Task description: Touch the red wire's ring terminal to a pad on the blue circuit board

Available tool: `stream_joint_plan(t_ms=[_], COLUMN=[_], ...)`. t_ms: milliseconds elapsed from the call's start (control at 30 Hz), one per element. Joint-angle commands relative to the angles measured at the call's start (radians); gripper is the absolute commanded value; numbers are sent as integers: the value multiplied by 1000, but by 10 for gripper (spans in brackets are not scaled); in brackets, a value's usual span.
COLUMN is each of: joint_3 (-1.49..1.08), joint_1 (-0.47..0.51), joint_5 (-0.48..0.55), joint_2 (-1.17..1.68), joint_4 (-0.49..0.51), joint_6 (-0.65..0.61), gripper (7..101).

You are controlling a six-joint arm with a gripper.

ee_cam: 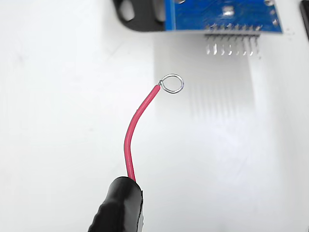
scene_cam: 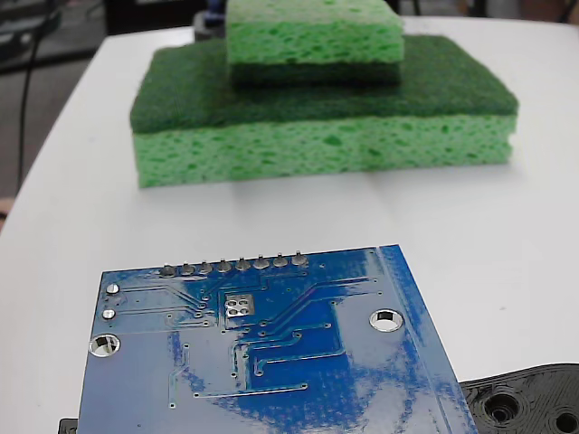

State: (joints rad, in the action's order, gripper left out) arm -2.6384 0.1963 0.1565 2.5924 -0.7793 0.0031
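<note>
A white, smooth tabletop point(scene_cam: 507, 226) fills most of both views; in the fixed view its rounded far edge gives way to a dim, blurred room with dark shapes and a black cable hanging at the upper left. The board point(scene_cam: 271, 362) lies flat at the near edge of that view, glossy blue, with thin traces, a row of grey solder bumps point(scene_cam: 233, 266) along its far edge and silver-rimmed holes at both sides. The pad point(scene_cam: 238, 306), a small silver-white square with four dark dots, sits just below the bumps, left of the board's middle, with nothing on it. A black plastic part point(scene_cam: 529, 402) with holes shows at the lower right corner, just beside the board. Beyond the board, well apart from it, two green sponges point(scene_cam: 317, 117) are stacked, the smaller on the larger, the larger with its darker scouring face up, the smaller with its own face down. In the wrist view the wire point(ee_cam: 133, 133) rises in a curve from a black sleeve point(ee_cam: 118, 208) at the bottom edge, and the ring point(ee_cam: 172, 83) at its tip appears to hang over bare tabletop, short of the board's point(ee_cam: 222, 14) pin edge and apart from it, though its height is hard to judge. The pins point(ee_cam: 231, 41) stand out from that edge with faint reflections below. The claw itself is out of sight in both views, so whether it is apart or together cannot be told.
</note>
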Motion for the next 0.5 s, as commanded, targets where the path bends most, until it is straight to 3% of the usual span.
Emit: stream_joint_plan(t_ms=[33,300,500], joint_3=[-86,-270,-336], joint_1=[-48,-95,-152], joint_5=[-54,-86,-141], joint_2=[118,341,462], joint_4=[12,40,3], joint_6=[21,37,43], gripper=[1003,1003,1003])
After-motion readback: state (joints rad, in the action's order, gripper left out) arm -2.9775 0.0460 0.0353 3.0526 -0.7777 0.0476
